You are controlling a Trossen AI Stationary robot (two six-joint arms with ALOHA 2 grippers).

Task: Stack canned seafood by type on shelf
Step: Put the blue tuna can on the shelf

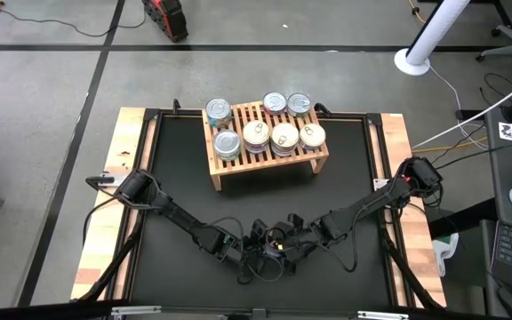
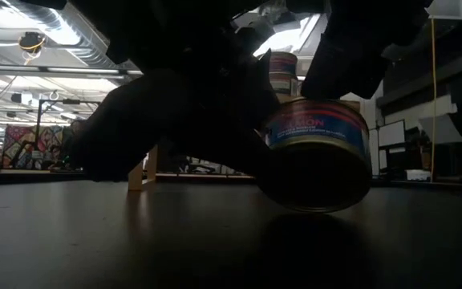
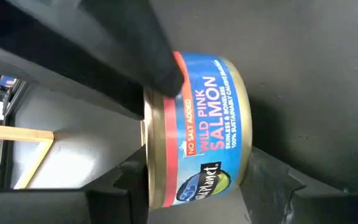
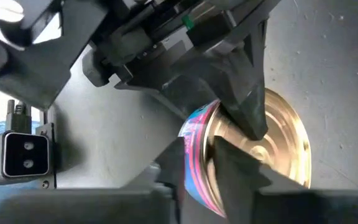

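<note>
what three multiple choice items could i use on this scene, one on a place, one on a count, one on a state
1. Where do the left gripper and right gripper meet?
A over the light-wood slatted rack
B over the black tabletop, mid-width, away from the rack
C at the left side rail

2. How many round tin lids show on the rack from above?
A five
B seven
C ten

3. How does the blue-and-red labelled round salmon tin sit?
A flat on the table
B tilted, between the grippers
C stacked on the rack

Key: 1 B, the high view shows both arms converging there; 2 B, seven lids count out in the high view; 3 B, the low view shows it leaning.
</note>
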